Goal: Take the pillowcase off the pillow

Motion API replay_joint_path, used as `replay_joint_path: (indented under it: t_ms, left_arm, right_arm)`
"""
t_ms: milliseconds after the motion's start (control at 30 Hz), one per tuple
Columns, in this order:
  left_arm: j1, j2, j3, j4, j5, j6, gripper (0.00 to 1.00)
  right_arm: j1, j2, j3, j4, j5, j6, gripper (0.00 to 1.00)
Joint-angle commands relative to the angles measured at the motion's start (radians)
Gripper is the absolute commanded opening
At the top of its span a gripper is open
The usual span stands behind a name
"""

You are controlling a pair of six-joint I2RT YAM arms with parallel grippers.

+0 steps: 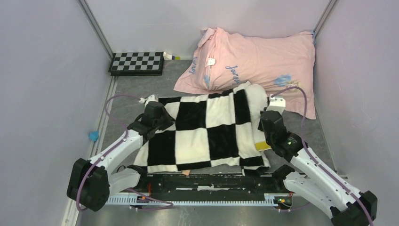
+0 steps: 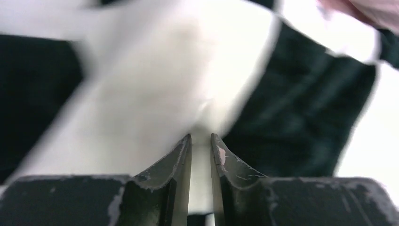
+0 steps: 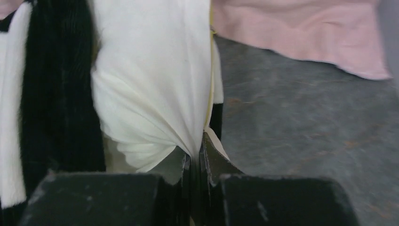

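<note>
The black and white checkered pillowcase lies spread across the middle of the table. The white pillow pokes out of its right end, with yellow trim showing. My left gripper is at the pillowcase's left edge. In the left wrist view the gripper is partly open just short of a white square of the pillowcase. My right gripper is at the right end. In the right wrist view the gripper is shut on the pillow's white fabric by the yellow seam, next to the pillowcase.
A large pink pillow lies at the back right, touching the white pillow's far end; it also shows in the right wrist view. A small rigid checkerboard plate sits at the back left. A small blue object lies by the left wall. Walls enclose three sides.
</note>
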Motion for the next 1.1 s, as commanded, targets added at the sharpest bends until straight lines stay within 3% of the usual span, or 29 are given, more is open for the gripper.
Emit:
replay_joint_path:
  t_ms: [0, 100, 200, 300, 467, 500, 800, 967, 1067]
  left_arm:
    - [0.096, -0.067, -0.072, -0.061, -0.132, -0.084, 0.28]
    - [0.124, -0.105, -0.1, -0.036, -0.119, -0.082, 0.27]
    - [0.124, -0.112, -0.096, 0.021, -0.002, -0.003, 0.32]
    - [0.124, -0.109, -0.072, 0.025, 0.088, 0.043, 0.54]
    - [0.124, -0.15, -0.041, -0.1, 0.021, 0.023, 0.95]
    - [0.125, -0.161, -0.034, -0.129, 0.011, 0.023, 1.0]
    - [0.159, -0.193, -0.086, -0.21, 0.028, -0.117, 1.0]
    - [0.404, -0.253, -0.288, -0.047, 0.225, -0.252, 1.0]
    - [0.504, -0.283, -0.348, -0.011, 0.255, -0.299, 1.0]
  right_arm:
    - [-0.112, -0.042, 0.033, -0.045, 0.297, -0.009, 0.0]
    - [-0.117, -0.033, 0.041, -0.057, 0.296, -0.013, 0.0]
    - [-0.117, -0.045, 0.009, 0.073, 0.027, -0.133, 0.0]
    - [-0.118, -0.02, 0.023, 0.111, -0.127, -0.143, 0.0]
    - [-0.118, 0.034, 0.063, 0.104, -0.095, -0.155, 0.0]
    - [-0.117, 0.041, 0.068, 0.104, -0.098, -0.16, 0.0]
    - [-0.118, 0.058, 0.061, 0.122, -0.116, -0.156, 0.0]
    - [-0.117, 0.054, 0.061, 0.123, -0.125, -0.158, 0.0]
    - [-0.117, 0.054, 0.062, 0.121, -0.13, -0.161, 0.0]
